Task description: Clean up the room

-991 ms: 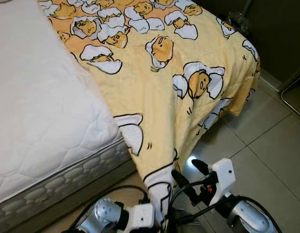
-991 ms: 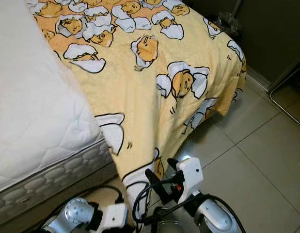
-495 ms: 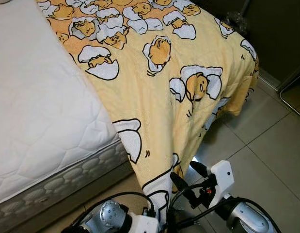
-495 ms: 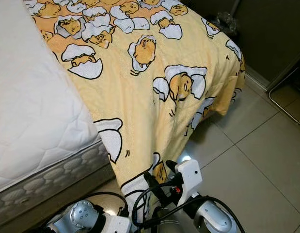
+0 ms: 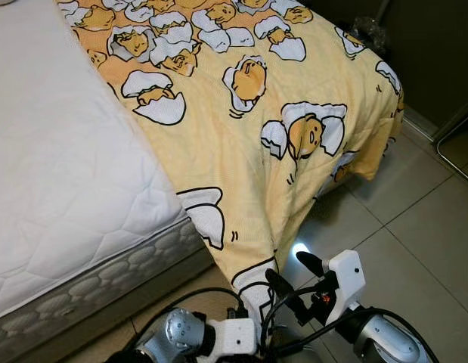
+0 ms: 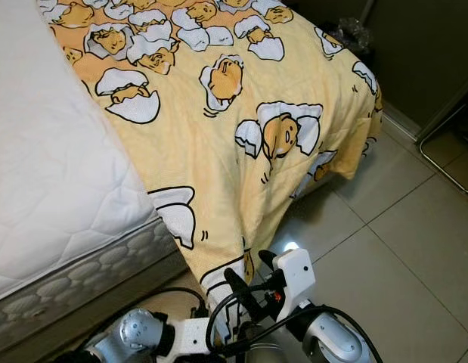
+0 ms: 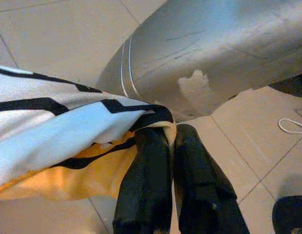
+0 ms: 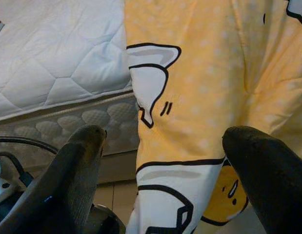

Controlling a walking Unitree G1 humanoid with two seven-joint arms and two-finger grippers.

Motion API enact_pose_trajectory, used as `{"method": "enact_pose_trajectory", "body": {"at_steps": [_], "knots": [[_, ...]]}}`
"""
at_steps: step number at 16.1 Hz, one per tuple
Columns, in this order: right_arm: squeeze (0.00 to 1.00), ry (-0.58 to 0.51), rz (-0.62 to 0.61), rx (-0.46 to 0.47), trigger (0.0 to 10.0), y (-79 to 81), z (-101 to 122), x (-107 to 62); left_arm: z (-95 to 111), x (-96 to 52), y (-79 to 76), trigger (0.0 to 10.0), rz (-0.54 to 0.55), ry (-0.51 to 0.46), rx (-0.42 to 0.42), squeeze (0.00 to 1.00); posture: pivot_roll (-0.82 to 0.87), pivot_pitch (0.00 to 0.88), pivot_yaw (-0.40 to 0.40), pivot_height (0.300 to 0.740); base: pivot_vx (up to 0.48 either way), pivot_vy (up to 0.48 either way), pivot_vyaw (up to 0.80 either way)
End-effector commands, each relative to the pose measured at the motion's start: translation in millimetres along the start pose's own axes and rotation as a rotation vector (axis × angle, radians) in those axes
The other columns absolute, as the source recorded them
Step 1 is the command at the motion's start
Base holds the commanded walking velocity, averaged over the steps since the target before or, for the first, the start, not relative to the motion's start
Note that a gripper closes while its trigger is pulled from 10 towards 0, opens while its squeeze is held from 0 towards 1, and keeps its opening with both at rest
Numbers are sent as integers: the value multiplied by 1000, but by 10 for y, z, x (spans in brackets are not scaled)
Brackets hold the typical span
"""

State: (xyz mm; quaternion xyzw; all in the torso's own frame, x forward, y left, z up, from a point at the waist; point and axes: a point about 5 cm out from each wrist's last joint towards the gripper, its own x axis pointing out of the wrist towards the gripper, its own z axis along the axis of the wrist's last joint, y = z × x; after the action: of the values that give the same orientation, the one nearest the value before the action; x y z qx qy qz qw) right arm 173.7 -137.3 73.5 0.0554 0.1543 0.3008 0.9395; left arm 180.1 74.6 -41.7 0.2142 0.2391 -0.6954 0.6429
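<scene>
Blanket (image 5: 241,128), yellow with egg cartoons, lies draped across the right half of the bed, spilling over the near right corner and hanging down toward the tiled floor (image 5: 415,227). On the left, the white quilted mattress (image 5: 60,174) sits bare, its grey patterned side showing along the near edge. Down at the near edge of the scene, the left gripper (image 7: 172,146) has its jaws pinched tight on the blanket's lowest hanging corner, black-outlined white and orange cloth bunched right between the two black fingers (image 7: 146,180). Just beside it on the right, the right gripper (image 5: 290,276) hovers with jaws spread wide, holding nothing, pointed up at the hanging fold; from its wrist camera the cloth fills the gap between the two fingertips, apart from both. A bright glint of light sits on the floor tiles just past the right gripper, below the blanket's hem.
</scene>
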Motion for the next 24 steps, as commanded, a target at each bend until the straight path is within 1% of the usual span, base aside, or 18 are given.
{"method": "enact_pose_trajectory", "body": {"at_steps": [1,2,5,9,10,11,12,13,14,15,16,17,18,19,20,21,22,24], "knots": [[0,5,14,1,10000,17,-14,-15,-114,-20,-92,10000,-36,46,-12,1000,-221,209,5,740,0,0,0],[0,6,14,1,10000,16,-14,-15,-134,-35,-98,10000,-41,58,-8,1000,-221,209,5,740,0,0,0],[0,7,12,1,10000,6,-20,-11,-359,-236,-131,10000,-78,181,9,1000,-217,205,9,740,0,0,0],[0,0,4,-1,10000,-12,-16,2,-264,-437,61,10000,50,88,17,1000,-211,199,14,740,0,0,0],[0,-8,-14,-5,10000,-34,-10,7,-148,-510,157,10000,147,-24,-44,1000,-207,193,18,740,0,0,0],[0,-11,-20,-6,10000,-42,-6,10,-100,-539,200,10000,189,-74,-83,1000,-208,191,20,740,0,0,0],[0,-17,-31,-9,10000,-68,1,25,-15,-604,326,10000,307,-169,-165,1000,-199,175,25,740,0,0,0],[0,-27,-42,-11,10000,-93,14,50,51,-718,499,10000,490,-262,-246,1000,-194,167,25,740,0,0,0],[0,-38,-50,-14,10000,-115,28,93,24,-811,646,10000,675,-272,-297,1000,-183,148,24,740,0,0,0],[0,-46,-56,-20,10000,-128,38,128,-6,-851,708,10000,778,-243,-303,1000,-179,138,22,740,0,0,0],[0,-47,-58,-22,10000,-138,39,145,-11,-858,726,10000,806,-232,-308,1000,-178,130,25,740,0,0,0],[0,-69,-77,-39,10000,-175,80,201,22,-913,834,10000,951,-262,-380,0,-179,106,30,740,0,0,0],[0,-121,-158,-51,10000,-282,163,255,58,-1031,963,10000,1161,-337,-510,0,-178,81,35,740,0,0,0],[0,-135,-187,-53,10000,-315,182,264,61,-1059,985,10000,1202,-351,-536,0,-178,75,36,740,0,0,0],[0,-169,-246,-60,10000,-382,228,289,81,-1148,1028,10000,1302,-430,-616,0,-174,43,43,740,0,0,0],[0,-182,-266,-69,10000,-406,243,302,89,-1188,1046,10000,1349,-456,-639,0,-173,35,45,740,0,0,0],[0,-235,-324,-91,10000,-463,338,353,155,-1357,1083,10000,1499,-506,-658,0,-161,0,51,740,0,0,0],[0,-265,-342,-112,10000,-499,414,423,201,-1527,1111,10000,1620,-531,-662,0,-152,0,55,740,0,0,0]]}}
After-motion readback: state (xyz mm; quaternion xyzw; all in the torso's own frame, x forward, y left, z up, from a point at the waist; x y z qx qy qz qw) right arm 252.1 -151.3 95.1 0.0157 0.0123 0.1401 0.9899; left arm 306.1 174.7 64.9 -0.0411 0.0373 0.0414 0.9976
